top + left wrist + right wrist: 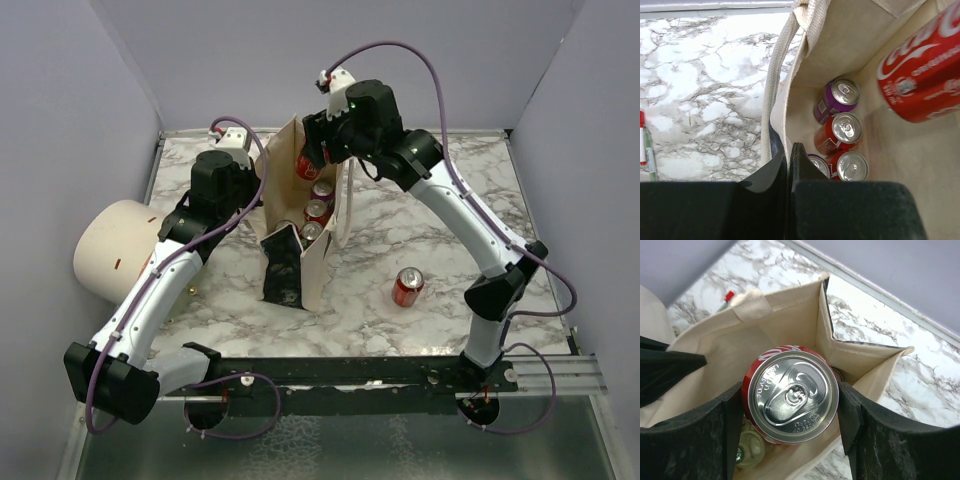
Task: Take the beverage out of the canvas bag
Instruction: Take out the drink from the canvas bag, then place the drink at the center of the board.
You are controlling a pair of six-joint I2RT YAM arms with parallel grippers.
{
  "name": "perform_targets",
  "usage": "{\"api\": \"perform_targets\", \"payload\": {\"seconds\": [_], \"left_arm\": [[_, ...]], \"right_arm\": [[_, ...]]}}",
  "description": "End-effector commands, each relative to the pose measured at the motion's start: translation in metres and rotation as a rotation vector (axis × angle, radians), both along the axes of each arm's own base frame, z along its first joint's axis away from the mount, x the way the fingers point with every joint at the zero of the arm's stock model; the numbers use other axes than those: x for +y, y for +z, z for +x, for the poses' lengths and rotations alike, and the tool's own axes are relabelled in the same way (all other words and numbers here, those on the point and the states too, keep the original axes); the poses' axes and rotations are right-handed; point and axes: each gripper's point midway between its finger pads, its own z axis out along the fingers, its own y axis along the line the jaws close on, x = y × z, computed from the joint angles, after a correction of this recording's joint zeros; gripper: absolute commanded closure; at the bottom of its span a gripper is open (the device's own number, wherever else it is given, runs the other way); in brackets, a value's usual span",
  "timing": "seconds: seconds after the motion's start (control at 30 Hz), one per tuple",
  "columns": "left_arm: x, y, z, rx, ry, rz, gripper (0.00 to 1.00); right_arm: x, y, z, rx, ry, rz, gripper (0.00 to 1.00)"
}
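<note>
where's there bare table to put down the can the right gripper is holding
Bare marble lies between the canvas bag and the right arm, beyond the loose red can, and near the front rail. Left of the bag is crowded: left arm and cream cylinder.

The jaws grip a red can's sides over the open canvas bag.

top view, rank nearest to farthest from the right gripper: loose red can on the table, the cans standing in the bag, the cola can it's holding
1. cola can: clamped in the right gripper, at the mouth of the canvas bag.
2. standing cans: in a row inside the bag, just below the gripper.
3. loose red can: standing on the table, right of the bag.
</note>
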Motion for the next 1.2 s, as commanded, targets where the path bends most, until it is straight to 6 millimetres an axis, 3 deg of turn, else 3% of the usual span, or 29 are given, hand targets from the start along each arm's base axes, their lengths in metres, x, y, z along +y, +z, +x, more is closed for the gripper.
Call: {"api": "perform_targets", "payload": {"seconds": [0.0, 0.23, 0.47, 0.77, 0.97, 1.17], "left_arm": [[0.004, 0.063, 0.011, -0.183, 0.050, -0.091, 1.00], [0.008, 0.061, 0.009, -0.175, 0.071, -0.080, 1.00], [0.009, 0.059, 0.006, -0.162, 0.070, -0.083, 1.00], [0.007, 0.063, 0.004, -0.166, 0.064, -0.096, 1.00], [0.006, 0.071, 0.005, -0.187, 0.059, -0.111, 1.00], [0.002, 0.071, 0.000, -0.185, 0.036, -0.126, 1.00]], "right_arm": [[-0.015, 0.090, -0.025, -0.128, 0.004, 0.200, 0.98], [-0.040, 0.135, -0.052, -0.163, -0.015, 0.304, 0.98], [-0.086, 0.168, -0.086, -0.225, -0.082, 0.370, 0.98], [-0.143, 0.148, -0.111, -0.183, -0.225, 0.291, 0.98], [-0.173, 0.104, -0.114, -0.116, -0.347, 0.160, 0.98], [-0.194, 0.054, -0.097, -0.088, -0.506, 0.029, 0.98]]}}
